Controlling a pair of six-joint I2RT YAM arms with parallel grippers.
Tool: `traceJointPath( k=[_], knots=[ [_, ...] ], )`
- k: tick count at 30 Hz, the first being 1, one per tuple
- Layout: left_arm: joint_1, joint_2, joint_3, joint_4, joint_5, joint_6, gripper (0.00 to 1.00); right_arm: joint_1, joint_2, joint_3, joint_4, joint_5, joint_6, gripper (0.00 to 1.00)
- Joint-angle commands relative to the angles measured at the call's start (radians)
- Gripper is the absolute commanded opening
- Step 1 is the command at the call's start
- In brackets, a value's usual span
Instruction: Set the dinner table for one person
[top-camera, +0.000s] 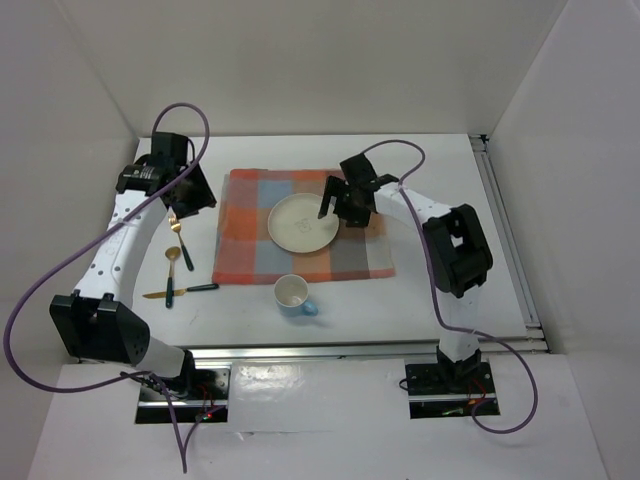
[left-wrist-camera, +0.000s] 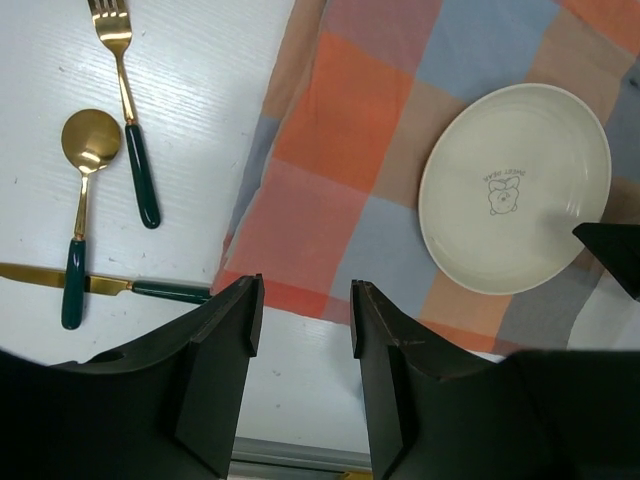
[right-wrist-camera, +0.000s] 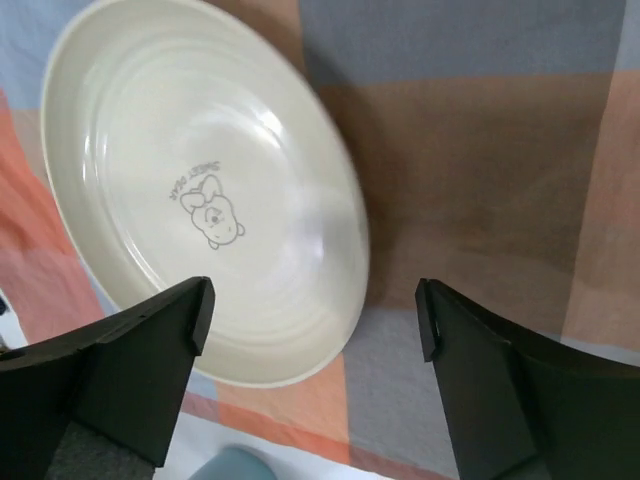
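On the white dinner table (top-camera: 440, 170) lies a checked mat (top-camera: 250, 240) with a cream plate (top-camera: 303, 222) on it. My right gripper (top-camera: 338, 208) hovers over the plate's right rim, jaws wide open and empty; in the right wrist view (right-wrist-camera: 315, 305) the plate (right-wrist-camera: 200, 180) lies free between and beyond the fingers. My left gripper (top-camera: 195, 195) hangs above the mat's left edge, open and empty (left-wrist-camera: 306, 300). A gold fork (left-wrist-camera: 125, 100), spoon (left-wrist-camera: 88, 140) and knife (left-wrist-camera: 100, 285) with green handles lie on the table left of the mat.
A blue cup (top-camera: 292, 294) with a white inside stands on the table just in front of the mat. Aluminium rails (top-camera: 505, 230) run along the table's right and near edges. White walls close in the back and sides.
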Motion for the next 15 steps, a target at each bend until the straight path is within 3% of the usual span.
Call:
traceJointPath(
  k=[1,5,10,15],
  knots=[
    [0.005,-0.02,-0.001,-0.003,0.016,0.016,0.57,0.022,-0.059,0.071,-0.046,0.046,-0.024,0.96],
    [0.005,-0.011,-0.001,-0.003,0.027,0.016,0.58,0.059,-0.204,0.022,-0.067,0.122,-0.117,1.0],
    [0.005,0.003,-0.011,0.008,0.042,0.025,0.56,0.188,-0.407,-0.131,-0.053,0.067,-0.281,0.97],
    [0.005,0.024,0.0,-0.005,0.051,0.046,0.56,0.317,-0.467,-0.219,-0.044,-0.041,-0.34,0.9]
  ],
)
